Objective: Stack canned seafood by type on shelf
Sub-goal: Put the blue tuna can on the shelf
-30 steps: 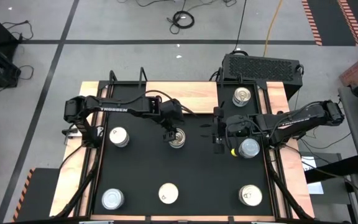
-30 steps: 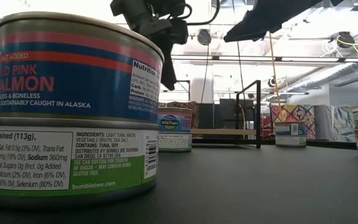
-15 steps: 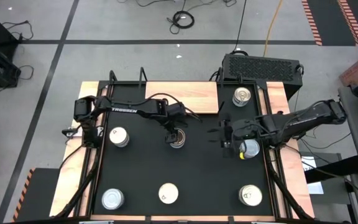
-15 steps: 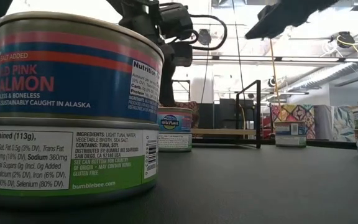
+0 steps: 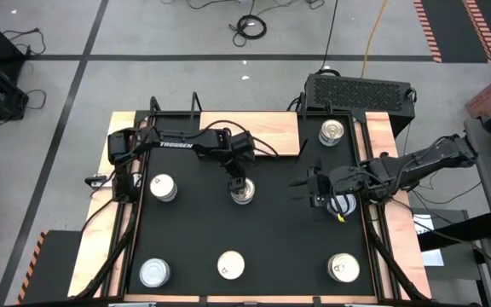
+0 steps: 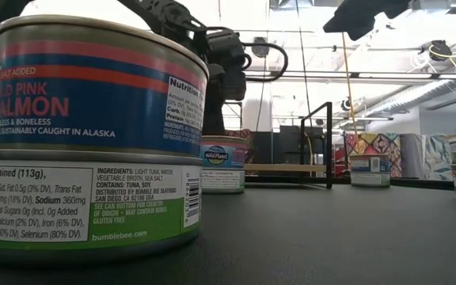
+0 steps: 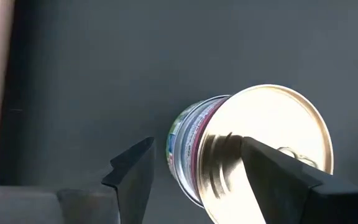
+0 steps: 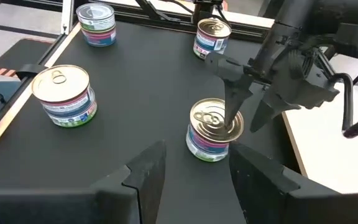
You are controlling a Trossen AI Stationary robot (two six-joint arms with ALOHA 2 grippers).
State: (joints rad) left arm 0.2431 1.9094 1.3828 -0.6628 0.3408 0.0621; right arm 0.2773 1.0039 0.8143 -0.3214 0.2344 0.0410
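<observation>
A silver-topped tin [image 5: 242, 194] of the canned seafood stands upright on another tin on the black tabletop, near its middle. My left gripper [image 5: 241, 180] is open just over it, slanting down. One finger [image 7: 272, 171] is over the tin's lid [image 7: 272, 127] and the other [image 7: 134, 177] is beside its wall. My right gripper [image 5: 314, 189] hangs open and empty toward the table's right side, next to another tin [image 5: 342, 205]. The shelf [image 5: 254, 132] lies at the far edge. My left gripper comes at the tin from above, slanting down, with one fingertip [image 8: 232, 118] right at the lid [image 8: 211, 118]. Whether it touches the lid I cannot tell. The tin stands on its base on another tin.
More tins stand about: one at the left [image 5: 162, 188], three along the near edge [image 5: 154, 273] [image 5: 230, 265] [image 5: 343, 268], one at the far right [image 5: 332, 132]. The middle near one is a stack of two [image 6: 93, 142]. A black box [image 5: 358, 92] stands beyond the table.
My left gripper has sunk toward the middle tin, tipping more steeply down, and stays open. My right gripper has drawn back toward the table's right edge and risen a little. The tins have kept still.
</observation>
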